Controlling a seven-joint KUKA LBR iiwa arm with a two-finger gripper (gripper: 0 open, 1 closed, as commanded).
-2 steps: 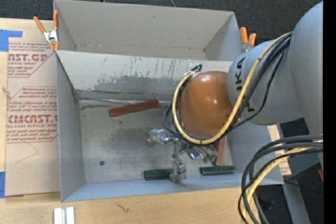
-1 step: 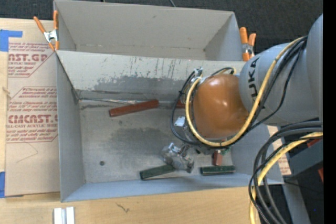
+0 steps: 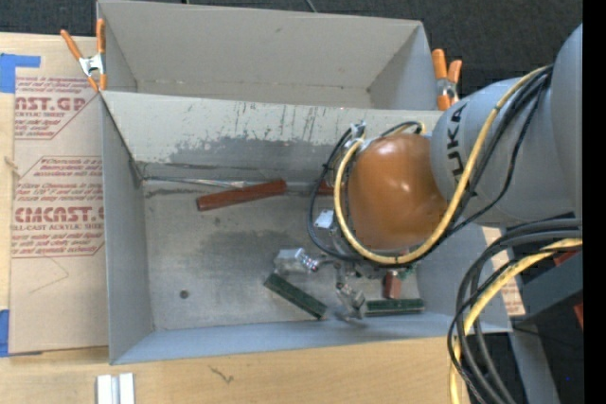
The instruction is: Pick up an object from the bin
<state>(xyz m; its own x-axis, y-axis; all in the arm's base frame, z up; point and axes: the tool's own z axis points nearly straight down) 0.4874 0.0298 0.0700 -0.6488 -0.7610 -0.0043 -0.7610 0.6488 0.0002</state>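
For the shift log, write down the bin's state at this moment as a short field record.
container: grey metal bin
gripper: low at the bin's near right part, below the arm's orange cover
nearest things: dark green flat bar on the view's left of it; green flat piece on the view's right; small silvery metal part
farther off: reddish-brown slim rod along the far wall
held: cannot tell

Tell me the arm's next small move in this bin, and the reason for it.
Probably a short shift toward the view's left, to centre the gripper over the dark green flat bar. The gripper sits low by the grey metal bin's front wall, between that bar's end and a green flat strip on its other side, squarely over neither. The reddish-brown stick lies apart, farther back.
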